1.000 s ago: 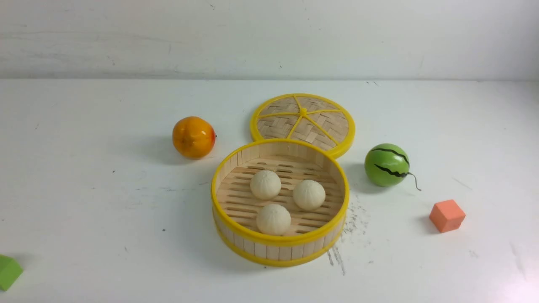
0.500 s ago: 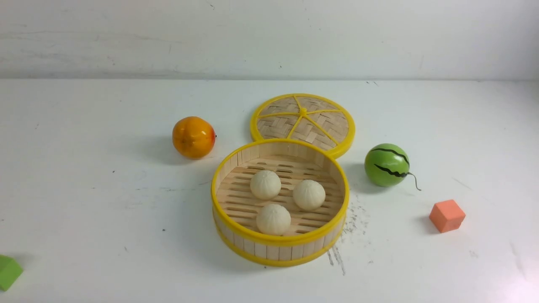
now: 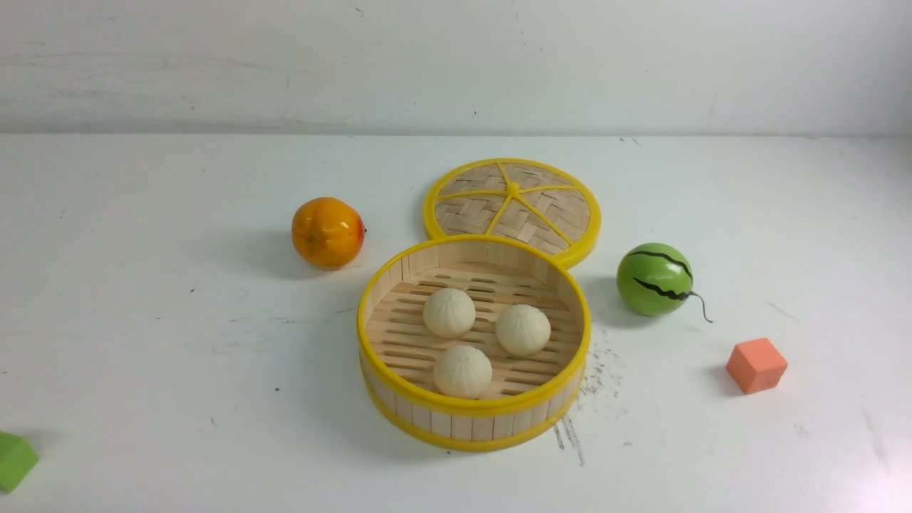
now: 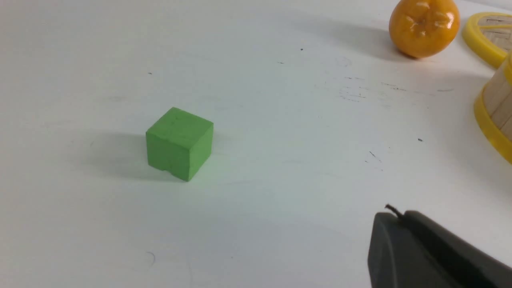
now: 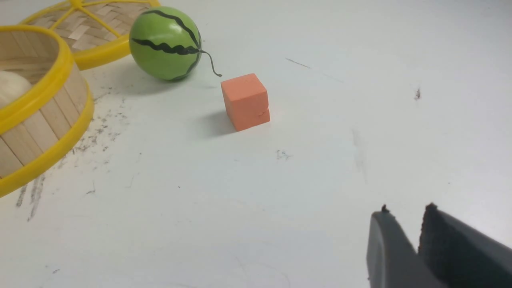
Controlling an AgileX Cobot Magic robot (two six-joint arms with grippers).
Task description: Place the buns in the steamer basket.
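All 3 buns [image 3: 449, 312] sit in the steamer basket [image 3: 473, 410]. They look light, soft, prob squashy (pinch gently across the middle). My left gripper [image 4: 394, 218] pressed together, right gripper [image 5: 404, 220] slightly parted, both empty.

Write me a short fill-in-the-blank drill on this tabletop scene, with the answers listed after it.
1. The number of buns lying in the steamer basket is ____.
2. The woven lid lies flat on the table behind the ____.
3. The cube near the watermelon ball is coloured ____.
4. The cube seen in the left wrist view is coloured ____.

Answers: three; steamer basket; orange; green
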